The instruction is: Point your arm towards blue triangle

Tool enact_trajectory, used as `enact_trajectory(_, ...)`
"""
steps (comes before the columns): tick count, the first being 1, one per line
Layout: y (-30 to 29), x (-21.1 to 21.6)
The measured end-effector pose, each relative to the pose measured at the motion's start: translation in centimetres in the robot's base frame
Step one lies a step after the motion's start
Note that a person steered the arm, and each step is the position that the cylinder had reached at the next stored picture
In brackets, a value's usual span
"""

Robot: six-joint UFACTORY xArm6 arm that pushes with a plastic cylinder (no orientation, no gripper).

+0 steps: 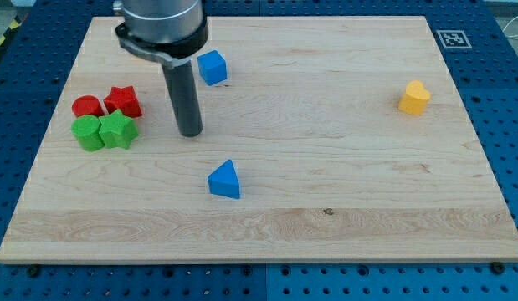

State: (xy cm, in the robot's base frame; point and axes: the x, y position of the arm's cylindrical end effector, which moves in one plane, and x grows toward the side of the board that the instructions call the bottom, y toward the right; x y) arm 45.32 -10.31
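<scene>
1. My tip [190,132] rests on the board [342,209] left of centre, touching no block.
2. The arm ends in a plain rod – it has no fingers, so there is no spread or pinch to tell.
3. The blue triangle [225,180] lies below my tip and a little to the view's right, apart from it.
4. A blue cube [212,67] sits above and just right of the rod.
5. At the view's left a tight cluster – red cylinder [88,106], red star [123,101], green cylinder [89,134], green star [118,130].
6. A yellow block [414,98], its shape unclear, stands alone far to the view's right.
</scene>
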Motion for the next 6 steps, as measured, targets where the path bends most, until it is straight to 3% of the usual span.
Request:
enact_trajectory(3,-1.3,3.6)
enact_trajectory(6,1.8,5.9)
